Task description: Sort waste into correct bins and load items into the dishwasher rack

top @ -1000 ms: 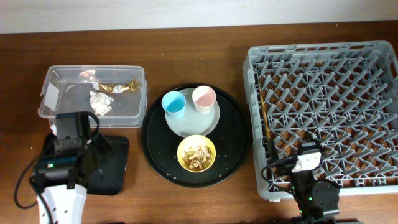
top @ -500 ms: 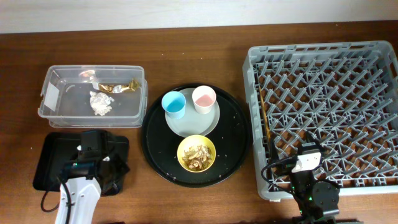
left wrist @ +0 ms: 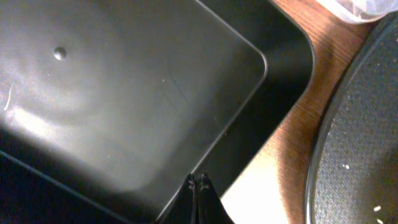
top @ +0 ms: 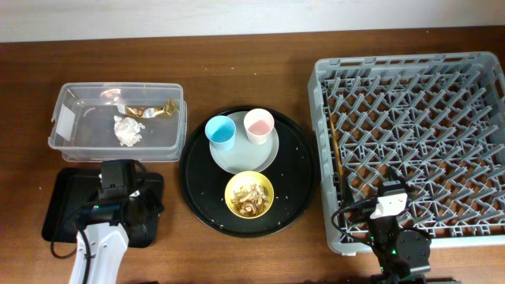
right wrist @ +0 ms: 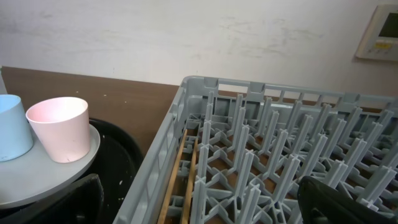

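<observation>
My left gripper (top: pixel 136 211) is shut and empty, its tips (left wrist: pixel 198 182) low over the right side of the shallow black tray (top: pixel 67 207) (left wrist: pixel 124 93). The clear tub (top: pixel 75 138) holds the white paper ball (top: pixel 126 130) and the gold-brown foil wrapper (top: pixel 150 110). The pale plate (top: pixel 237 158) carries the blue cup (top: pixel 220 132) and pink cup (top: pixel 258 125) (right wrist: pixel 59 127). The yellow bowl (top: pixel 249 195) holds tan food scraps. My right gripper (top: pixel 380 207) (right wrist: pixel 199 205) is open and empty at the front left corner of the grey dishwasher rack (top: pixel 410 150) (right wrist: pixel 273 155).
The plate and bowl sit on a large round black tray (top: pixel 300 170) (left wrist: pixel 360 162) between the tub and the rack. Two wooden chopsticks (top: pixel 335 150) (right wrist: pixel 180 174) lie along the rack's left side. White crumbs dot the round tray.
My left arm has moved right and toward the front, off the black tray's left part, which now shows. The right arm has not moved.
</observation>
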`<state>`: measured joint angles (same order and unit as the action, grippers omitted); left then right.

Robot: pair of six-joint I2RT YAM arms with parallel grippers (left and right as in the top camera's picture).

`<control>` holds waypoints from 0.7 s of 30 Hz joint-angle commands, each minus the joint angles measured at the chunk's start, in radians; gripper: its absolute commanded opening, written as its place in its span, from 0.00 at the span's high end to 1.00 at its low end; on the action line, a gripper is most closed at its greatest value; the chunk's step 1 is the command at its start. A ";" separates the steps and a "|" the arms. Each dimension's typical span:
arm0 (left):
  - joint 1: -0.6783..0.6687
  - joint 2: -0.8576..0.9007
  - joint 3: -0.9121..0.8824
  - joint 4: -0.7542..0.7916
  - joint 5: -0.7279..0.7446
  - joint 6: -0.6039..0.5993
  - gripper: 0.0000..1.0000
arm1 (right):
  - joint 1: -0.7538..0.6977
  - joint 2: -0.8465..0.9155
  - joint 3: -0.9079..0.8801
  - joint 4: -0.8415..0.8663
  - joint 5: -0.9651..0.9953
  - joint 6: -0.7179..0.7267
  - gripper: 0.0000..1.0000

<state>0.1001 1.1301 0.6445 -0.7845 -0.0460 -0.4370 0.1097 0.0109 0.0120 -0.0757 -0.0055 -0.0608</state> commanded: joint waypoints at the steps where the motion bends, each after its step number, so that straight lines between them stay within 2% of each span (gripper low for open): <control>1: -0.001 0.055 -0.021 0.031 0.004 0.016 1.00 | 0.007 -0.006 -0.006 -0.003 -0.006 -0.002 0.02; 5: -0.001 0.116 -0.021 0.101 0.164 0.016 1.00 | 0.007 -0.006 -0.006 -0.003 -0.006 -0.002 0.02; 12: -0.001 0.113 -0.010 0.195 0.188 0.061 0.99 | 0.007 -0.006 -0.006 -0.003 -0.006 -0.002 0.02; 14: -0.001 0.111 0.039 0.189 0.154 0.118 0.93 | 0.007 -0.006 -0.006 -0.003 -0.006 -0.002 0.02; 16: -0.001 0.093 0.096 0.164 0.147 0.117 0.92 | 0.007 -0.006 -0.006 -0.003 -0.006 -0.002 0.02; 21: -0.005 0.007 0.322 0.066 0.168 0.121 0.78 | 0.007 -0.006 -0.006 -0.003 -0.006 -0.002 0.02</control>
<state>0.1005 1.1961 0.8539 -0.6823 0.1116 -0.3363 0.1097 0.0109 0.0120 -0.0757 -0.0055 -0.0605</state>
